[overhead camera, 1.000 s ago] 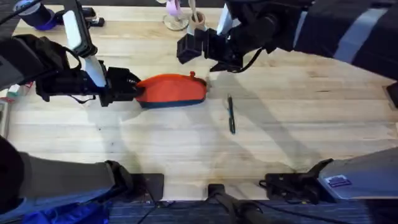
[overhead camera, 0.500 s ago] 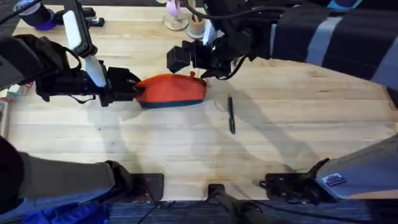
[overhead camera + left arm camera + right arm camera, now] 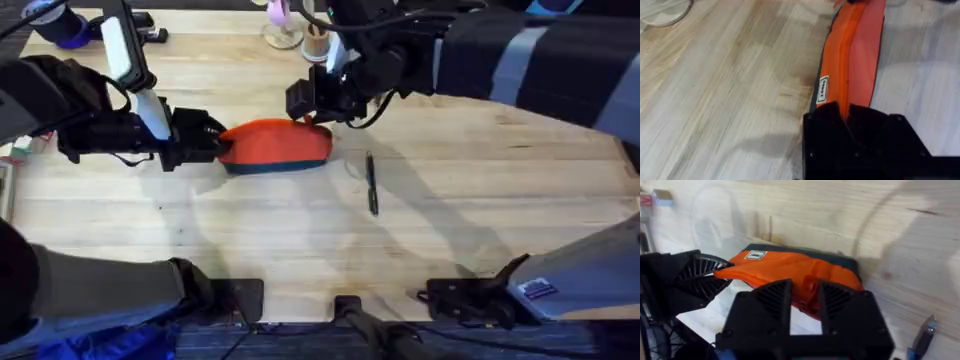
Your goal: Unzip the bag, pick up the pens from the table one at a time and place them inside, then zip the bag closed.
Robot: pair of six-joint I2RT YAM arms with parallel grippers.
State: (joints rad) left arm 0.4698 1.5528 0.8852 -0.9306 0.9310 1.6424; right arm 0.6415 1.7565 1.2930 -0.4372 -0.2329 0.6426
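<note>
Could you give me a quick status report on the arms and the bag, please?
Left gripper shut on the bag at one end. Right gripper open, fingers straddling the zip pull. One pen on the table. Nothing in the way.

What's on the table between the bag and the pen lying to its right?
Nothing: in the overhead view, only bare table shows between the bag and the pen.
</note>
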